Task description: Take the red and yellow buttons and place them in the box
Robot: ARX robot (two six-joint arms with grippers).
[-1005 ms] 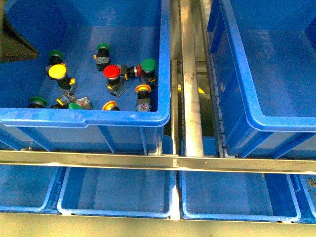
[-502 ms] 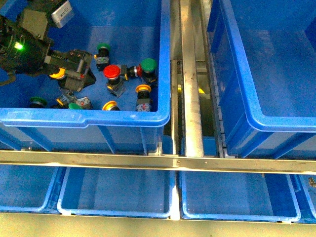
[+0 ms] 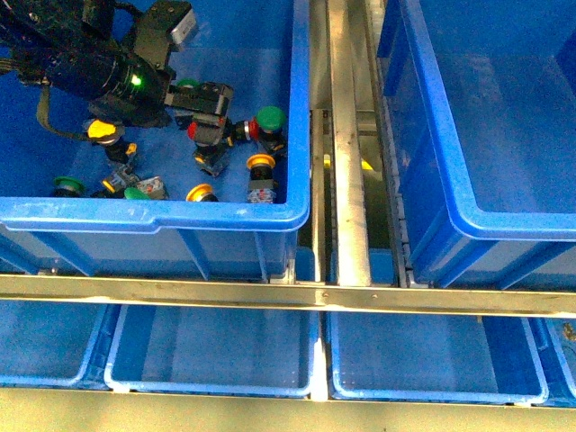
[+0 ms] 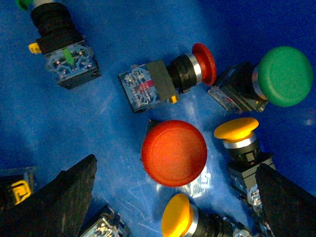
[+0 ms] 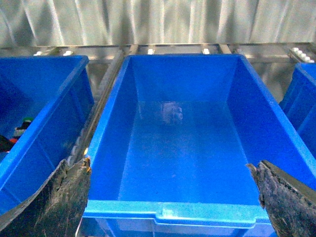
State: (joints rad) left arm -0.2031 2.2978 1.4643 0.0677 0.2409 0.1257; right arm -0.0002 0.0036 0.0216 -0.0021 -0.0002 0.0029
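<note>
Metal rack, blue bins | box (image 5: 168,213) empty, zero placed so far | my left gripper (image 4: 175,170): jaws wide, holding nothing, over red button (image 4: 174,148) in left bin (image 3: 162,214) | right gripper (image 5: 170,165): jaws wide, empty, facing box

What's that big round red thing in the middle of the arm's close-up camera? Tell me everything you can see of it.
It is a push-button switch with a round red mushroom cap that looks like smooth, unmarked plastic. It stands upright on the floor of the large blue plastic bin. Its cap faces the camera and hides the body except for one dark corner. The left gripper has its two black fingers wide apart on either side, not touching it. A yellow-capped button lies close beside it.
</note>
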